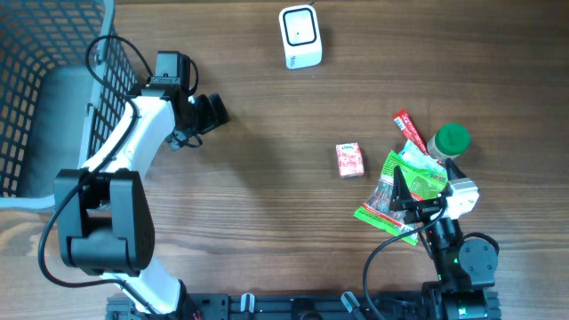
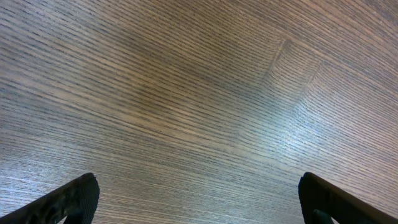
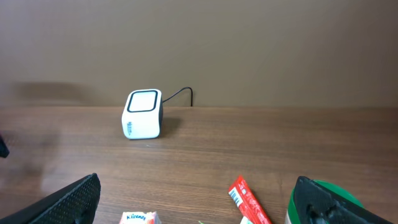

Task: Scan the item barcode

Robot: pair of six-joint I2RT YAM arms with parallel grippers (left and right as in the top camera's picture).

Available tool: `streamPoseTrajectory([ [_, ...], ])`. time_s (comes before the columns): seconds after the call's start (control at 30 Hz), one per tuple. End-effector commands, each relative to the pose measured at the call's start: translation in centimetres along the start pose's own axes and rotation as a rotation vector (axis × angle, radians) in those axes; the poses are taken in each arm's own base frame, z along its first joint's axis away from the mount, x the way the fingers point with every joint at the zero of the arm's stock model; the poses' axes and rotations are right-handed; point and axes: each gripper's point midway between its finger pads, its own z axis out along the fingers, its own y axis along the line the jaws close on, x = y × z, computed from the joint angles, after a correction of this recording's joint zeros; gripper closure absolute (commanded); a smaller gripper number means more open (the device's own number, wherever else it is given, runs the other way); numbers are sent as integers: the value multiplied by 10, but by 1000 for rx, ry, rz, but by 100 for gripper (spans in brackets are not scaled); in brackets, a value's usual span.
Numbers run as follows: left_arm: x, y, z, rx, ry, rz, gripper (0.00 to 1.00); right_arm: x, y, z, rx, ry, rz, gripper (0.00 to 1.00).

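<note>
Nothing picked yet. Left pincer, right pincer held wide apart, empty. Next: red box to be gripped, shown to scanner.

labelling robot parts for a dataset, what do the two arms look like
Left arm: white links, bulky black joints, thin black cable looping beside it. Right arm: mostly black, one white block near the wrist, a black cable curling off its base. Both have black, rough-textured jaws.
</note>
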Motion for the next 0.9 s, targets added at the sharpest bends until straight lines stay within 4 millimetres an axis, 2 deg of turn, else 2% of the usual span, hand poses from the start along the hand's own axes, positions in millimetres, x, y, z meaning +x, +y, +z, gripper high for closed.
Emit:
streamPoseTrajectory([
  [0.0,-6,-1,-6,13,-17,0,0,-3,2,-1,-15,-13,-31,0],
  [0.77,-6,-2,-7,14,-19,0,0,-2,2,-1,-15,-11,-31,0],
  [0.8,-7,-3,-11,20,-30,1,0,-2,2,-1,-15,-11,-31,0],
  [0.87,-17,-8,-38,40,-107,9,0,-2,2,-1,-16,-11,-31,0],
])
